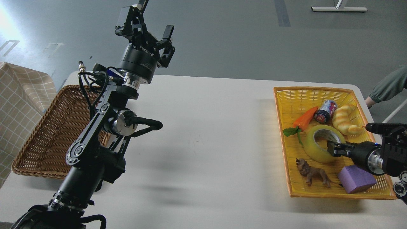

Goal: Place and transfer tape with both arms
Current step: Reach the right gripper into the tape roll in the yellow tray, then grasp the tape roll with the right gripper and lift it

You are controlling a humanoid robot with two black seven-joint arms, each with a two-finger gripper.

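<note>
The wide roll of glossy yellow packing tape (321, 144) lies in the yellow plastic woven basket (283, 127) on the right side of the white table (203, 143), between the orange toy carrot (306, 118) and the brown toy lion (313, 173); the right gripper (332, 148) reaches into its grey-white core, but whether it already clenches the wall cannot be told, because the fingers are dark and seen end-on; the left gripper (152, 35) hangs high above the table with fingers spread, holding nothing. A thin pinch on the glossy wall may slip; lifting may also knock the pale croissant toy (346, 119) or the small can (326, 111). The purple foam block (356, 179) is partly covered by the right arm.
</note>
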